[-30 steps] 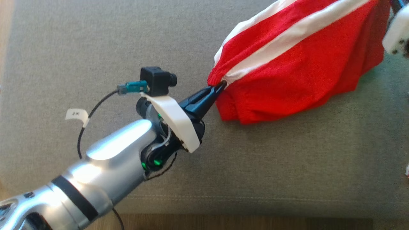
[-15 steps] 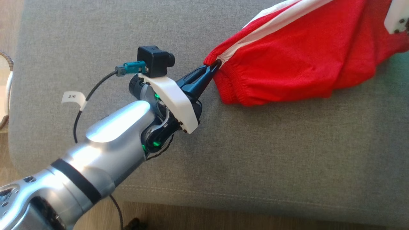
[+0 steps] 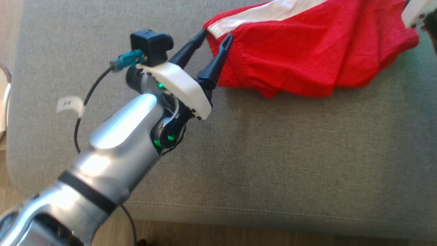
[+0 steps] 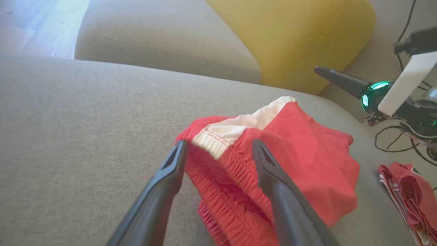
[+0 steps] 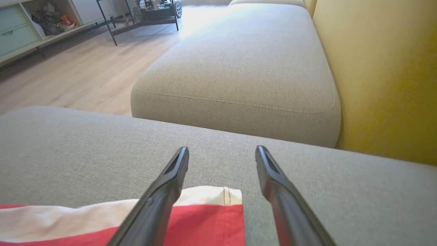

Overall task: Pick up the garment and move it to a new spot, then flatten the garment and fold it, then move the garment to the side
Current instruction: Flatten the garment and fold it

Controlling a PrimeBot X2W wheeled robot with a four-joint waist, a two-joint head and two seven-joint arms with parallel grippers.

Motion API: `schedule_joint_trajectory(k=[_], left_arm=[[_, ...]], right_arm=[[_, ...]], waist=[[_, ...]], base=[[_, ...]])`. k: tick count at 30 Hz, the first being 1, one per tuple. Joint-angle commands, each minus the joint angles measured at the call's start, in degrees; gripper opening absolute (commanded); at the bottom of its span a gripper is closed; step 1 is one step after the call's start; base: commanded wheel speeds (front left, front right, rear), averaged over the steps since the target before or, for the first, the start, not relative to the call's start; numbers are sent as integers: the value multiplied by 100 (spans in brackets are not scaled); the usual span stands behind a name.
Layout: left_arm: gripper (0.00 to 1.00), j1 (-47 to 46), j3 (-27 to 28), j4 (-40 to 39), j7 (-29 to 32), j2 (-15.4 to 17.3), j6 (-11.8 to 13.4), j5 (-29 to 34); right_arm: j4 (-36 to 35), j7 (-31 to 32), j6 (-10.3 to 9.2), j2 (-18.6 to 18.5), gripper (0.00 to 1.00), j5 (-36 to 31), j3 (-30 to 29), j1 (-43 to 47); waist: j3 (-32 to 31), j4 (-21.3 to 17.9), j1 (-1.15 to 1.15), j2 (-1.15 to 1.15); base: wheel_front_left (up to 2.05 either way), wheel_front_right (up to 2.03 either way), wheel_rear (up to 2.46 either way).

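The red shorts (image 3: 307, 58) lie on the sofa cushion (image 3: 273, 153). The left pincer (image 3: 216, 34), wide, straddles their waistband (image 4: 218, 140) end; the right pincer (image 5: 222, 149), wide, overhangs the opposite corner.

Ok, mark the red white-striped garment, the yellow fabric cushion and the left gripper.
red white-striped garment (image 3: 307, 58), head view, red middle panel.
yellow fabric cushion (image 4: 290, 34), left wrist view, front face.
left gripper (image 3: 216, 34), head view, midway between fingertips.

The garment (image 3: 300, 58) runs past the head view's top edge.
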Motion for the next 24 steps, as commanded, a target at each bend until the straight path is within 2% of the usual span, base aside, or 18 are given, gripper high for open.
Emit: schedule_joint_trajectory(k=[1, 4, 6, 12, 16, 20, 24], left_arm=[[100, 142, 376, -273, -68, 165, 161, 280], [100, 752, 919, -765, -69, 183, 601, 916], [100, 1239, 1183, -1066, -69, 134, 766, 1107], [100, 2328, 1490, -1759, -69, 154, 1199, 1836], [100, 2920, 1592, -2199, -69, 101, 1489, 2398], [100, 3390, 1691, -2572, -70, -69, 1596, 2744], [100, 3712, 1686, -2662, -70, -230, 1498, 2954]], right_arm=[[-162, 15, -2, 1, 100, 210, 72, 127], [-257, 304, -2, -150, 100, 705, 151, 450], [-349, 533, -2, -316, 100, 957, 235, 699], [-462, 1138, -2, -644, 100, 1574, 283, 1390], [-560, 1467, -2, -776, 100, 1946, 332, 1802], [-539, 1590, -2, -867, 100, 2229, 226, 2043], [-138, 1613, -2, -920, 100, 2094, 121, 2036]], waist=[[-145, -74, 0, 0], [-344, -132, 0, 0], [-470, -156, 0, 0], [-824, -101, 0, 0], [-969, 91, 0, 0], [-1024, 368, 0, 0], [-1018, 690, 0, 0]], base=[[0, 0, 0], [0, 0, 0], [0, 0, 0], [0, 0, 0], [0, 0, 0], [0, 0, 0], [0, 0, 0]])
